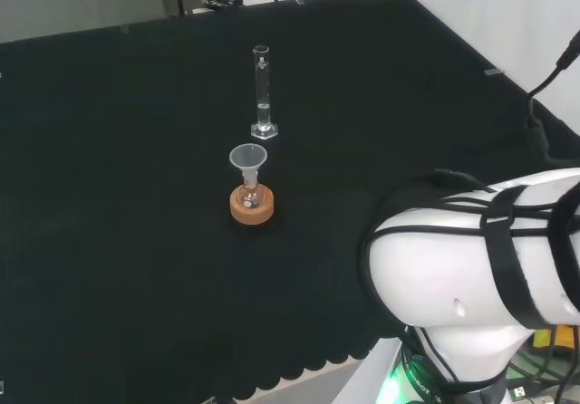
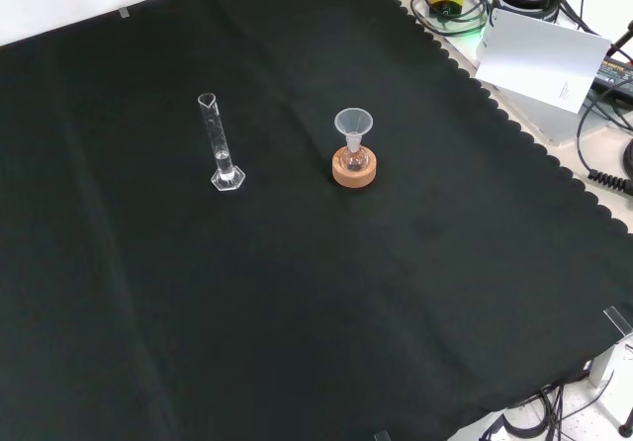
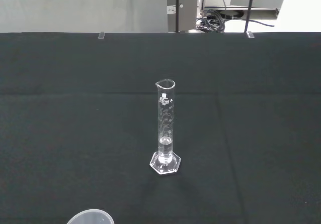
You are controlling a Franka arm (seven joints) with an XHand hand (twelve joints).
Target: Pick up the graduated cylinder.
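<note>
From my station I see the tall clear glass graduated cylinder (image 1: 262, 93) standing upright on its hexagonal foot on the black cloth-covered surface (image 1: 109, 196), untouched. In the head view it stands just behind a small clear flask with a translucent plastic funnel (image 1: 248, 158) in its neck, seated on a round cork ring stand (image 1: 252, 206); the two are near each other but apart. In the front view the graduated cylinder (image 2: 220, 144) is to the left of the funnel (image 2: 353, 123) and cork ring (image 2: 354, 169), in the upper middle of the cloth (image 2: 297, 312). Through the wrist camera I look straight at the cylinder (image 3: 165, 128), its printed scale facing me and a little liquid seemingly at the bottom, with the funnel's rim (image 3: 90, 217) close to the lens. The arm's white link (image 1: 480, 268) sits at the right of the head view. I cannot tell the state of the hand.
</note>
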